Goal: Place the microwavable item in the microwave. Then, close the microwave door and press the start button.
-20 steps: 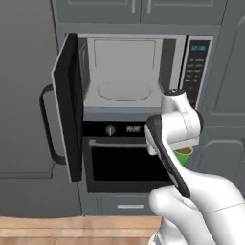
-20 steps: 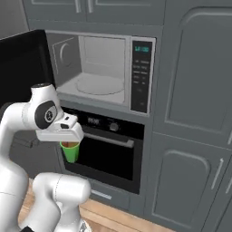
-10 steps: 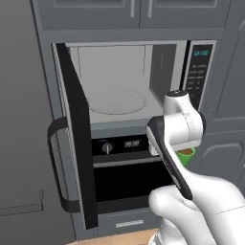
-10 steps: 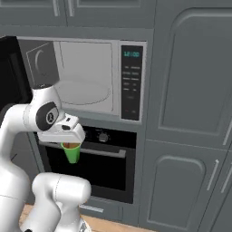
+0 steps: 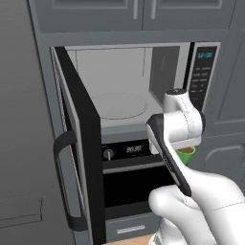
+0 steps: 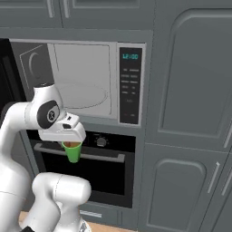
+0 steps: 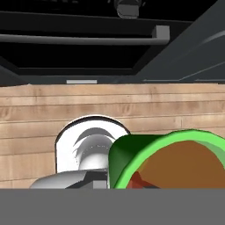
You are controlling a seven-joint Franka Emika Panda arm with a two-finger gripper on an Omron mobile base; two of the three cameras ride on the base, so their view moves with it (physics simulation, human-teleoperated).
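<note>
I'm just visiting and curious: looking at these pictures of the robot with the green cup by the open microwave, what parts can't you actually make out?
- End effector: its fingers are hidden under the white hand in the right base view.
- Green cup: the arm covers most of it in the left base view; the hand view cuts it at the bottom.
- Control panel: the button labels are too small.
- Microwave door: seen nearly edge-on in the left base view, its window side is turned away.

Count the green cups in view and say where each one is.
1. The green cup with brown liquid hangs from the shut gripper, in front of the black oven, below the open microwave. None other shows; the arm may hide some.
</note>
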